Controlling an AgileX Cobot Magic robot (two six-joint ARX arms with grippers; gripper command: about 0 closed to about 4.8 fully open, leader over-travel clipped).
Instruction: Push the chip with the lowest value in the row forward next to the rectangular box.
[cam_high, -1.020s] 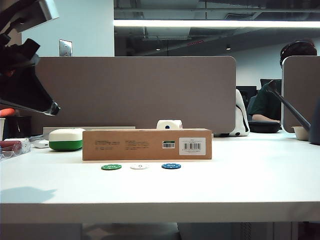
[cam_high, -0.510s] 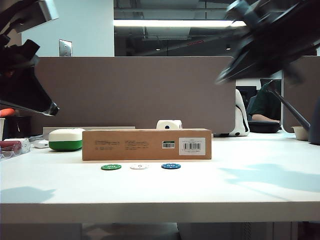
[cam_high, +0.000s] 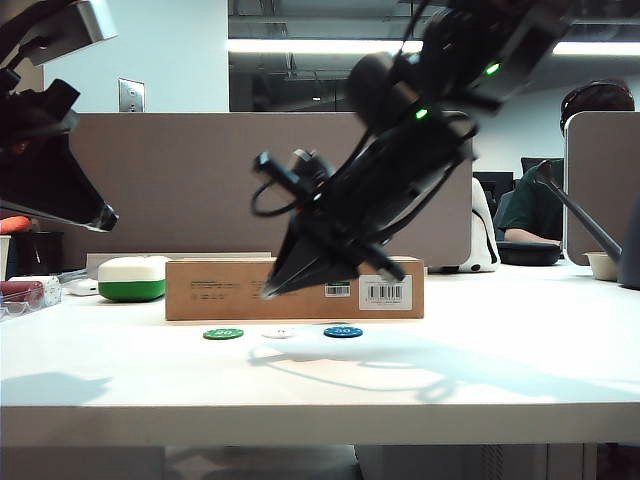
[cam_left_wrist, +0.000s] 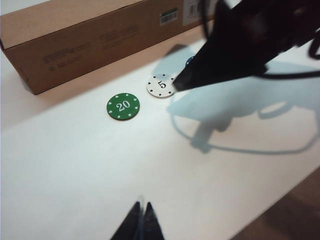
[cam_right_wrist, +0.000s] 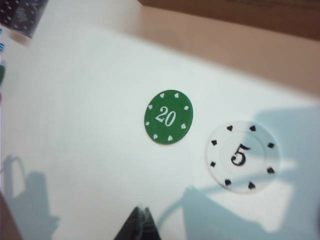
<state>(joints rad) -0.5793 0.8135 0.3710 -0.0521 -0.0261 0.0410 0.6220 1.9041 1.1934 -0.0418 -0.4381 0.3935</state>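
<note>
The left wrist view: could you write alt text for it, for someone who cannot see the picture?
The right gripper, dark and blurred, reaches down to the edge of a white chip marked 5 on a white table. A green chip marked 20 lies beside it, and a long brown cardboard box lies behind both. The left gripper shows closed at the frame's edge.

White chip (cam_right_wrist: 242, 156): black "5", black pip marks round the edge. Green chip (cam_right_wrist: 168, 117): white "20", white pips on the rim. Blue chip (cam_high: 343, 331): pale marking on top, unreadable. Box (cam_high: 220, 290): plain brown cardboard, small dark print, white barcode label (cam_high: 385, 292), smaller barcode with a green strip. Rounded case (cam_high: 132, 278): white top, green base. Table (cam_high: 520, 340): white. Right gripper (cam_high: 268, 292) and left gripper (cam_left_wrist: 141, 226): black, fingertips together.
</note>
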